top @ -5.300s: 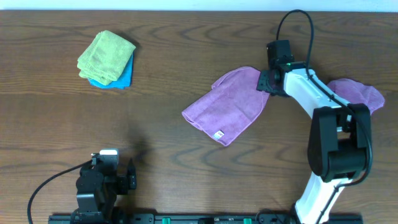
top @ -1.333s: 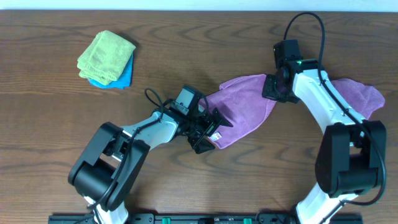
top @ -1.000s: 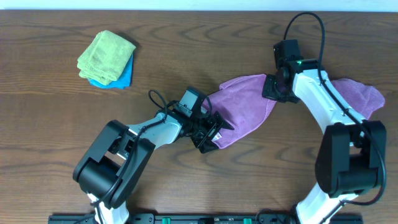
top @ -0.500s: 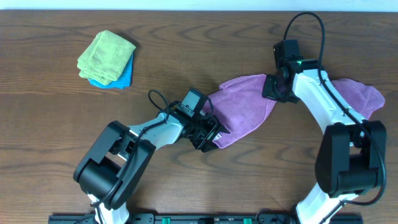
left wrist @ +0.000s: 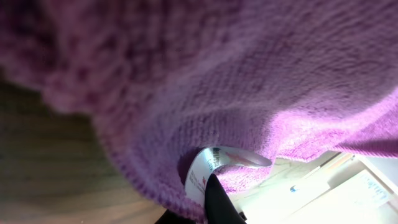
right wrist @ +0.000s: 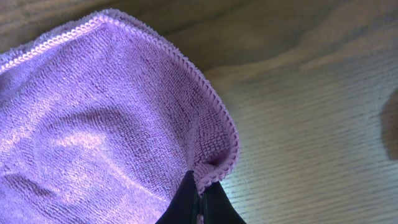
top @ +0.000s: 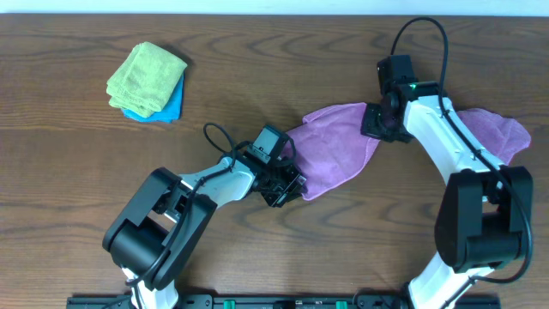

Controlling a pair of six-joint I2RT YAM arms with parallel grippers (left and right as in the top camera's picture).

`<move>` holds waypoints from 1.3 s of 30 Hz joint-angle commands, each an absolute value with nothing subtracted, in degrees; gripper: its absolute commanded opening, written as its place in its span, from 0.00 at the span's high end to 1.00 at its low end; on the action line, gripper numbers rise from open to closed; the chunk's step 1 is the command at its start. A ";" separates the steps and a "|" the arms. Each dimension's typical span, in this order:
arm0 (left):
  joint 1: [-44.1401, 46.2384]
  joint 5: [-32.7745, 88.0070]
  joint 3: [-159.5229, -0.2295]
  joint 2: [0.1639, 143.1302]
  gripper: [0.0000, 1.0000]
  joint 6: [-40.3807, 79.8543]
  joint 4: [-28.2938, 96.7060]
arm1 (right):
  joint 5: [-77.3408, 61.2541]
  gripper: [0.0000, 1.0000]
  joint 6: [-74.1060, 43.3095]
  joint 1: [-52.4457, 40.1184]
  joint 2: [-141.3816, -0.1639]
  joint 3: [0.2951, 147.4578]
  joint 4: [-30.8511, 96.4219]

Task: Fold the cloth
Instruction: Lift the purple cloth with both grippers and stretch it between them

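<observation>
The cloth (top: 336, 154) is purple and lies spread in the table's middle. My left gripper (top: 288, 184) is shut on its near left corner. In the left wrist view the cloth (left wrist: 236, 74) fills the frame, and its white tag (left wrist: 211, 167) is pressed against my dark fingertip (left wrist: 221, 200). My right gripper (top: 376, 120) is shut on the far right corner. The right wrist view shows the cloth (right wrist: 93, 124) with its stitched hem pinched between the right fingers (right wrist: 186, 202) just above the wood.
A second purple cloth (top: 496, 127) lies at the right edge, partly under the right arm. A folded lime-green cloth (top: 146, 75) rests on a blue one (top: 170, 108) at the back left. The dark wooden table (top: 77, 172) stretches all round.
My left gripper reached a long way out and down and closed on the cloth's near corner by the tag. The right arm has risen a little and its gripper has shut.
</observation>
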State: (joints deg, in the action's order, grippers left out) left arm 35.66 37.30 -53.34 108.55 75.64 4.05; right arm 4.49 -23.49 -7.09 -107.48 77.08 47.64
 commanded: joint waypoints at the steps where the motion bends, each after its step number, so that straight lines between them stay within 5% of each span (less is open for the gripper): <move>1: 33.87 38.48 -53.06 109.38 0.94 68.40 3.18 | 4.16 0.99 -23.53 -6.83 -106.32 76.90 48.45; 9: 21.17 43.46 -59.83 107.00 0.94 51.99 9.72 | 2.50 0.99 -21.56 -6.83 -101.67 76.90 44.56; 26: 9.76 35.79 -87.77 106.50 0.94 51.40 10.68 | -3.70 0.99 -24.14 -10.02 -98.15 79.20 17.58; 39: 7.84 40.12 -91.31 106.48 0.94 35.79 33.30 | -4.08 0.99 -16.51 -10.22 -98.15 83.94 31.75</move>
State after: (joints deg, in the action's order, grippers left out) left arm 8.27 39.00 -90.28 107.92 42.19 30.83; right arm -4.34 -19.84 -9.93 -98.41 83.44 30.02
